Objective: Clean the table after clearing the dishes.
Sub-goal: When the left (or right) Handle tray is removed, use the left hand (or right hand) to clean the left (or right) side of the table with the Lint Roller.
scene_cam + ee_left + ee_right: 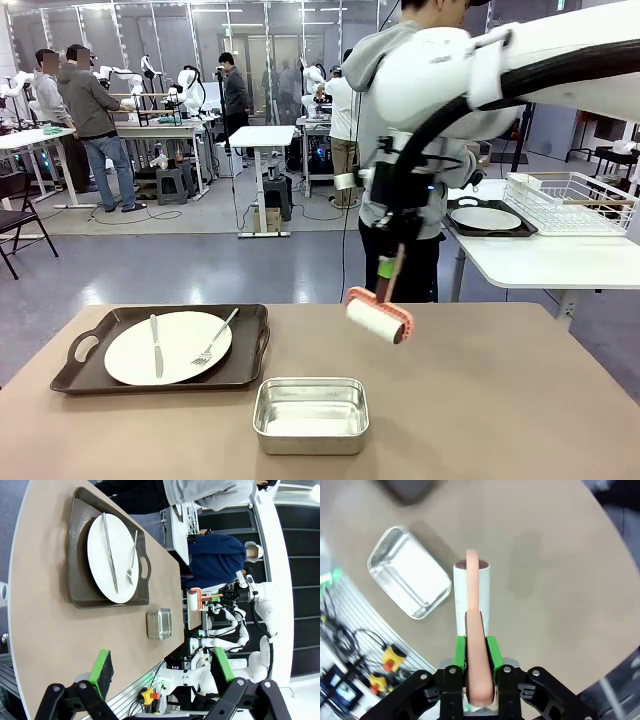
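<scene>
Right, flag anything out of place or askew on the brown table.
One tray with a plate, knife and fork sits on the left of the table, while the right hand holds the lint roller tilted above it. Nothing looks spilled or damaged.

The tray (407, 491), blurred, runs off the top.

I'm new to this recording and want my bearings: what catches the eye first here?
A pink-handled lint roller, clamped in the right gripper, hangs above the tan table near its middle. On the table's left, a white plate with knife and fork sits on a dark tray. A silver pan sits near the front edge.
</scene>
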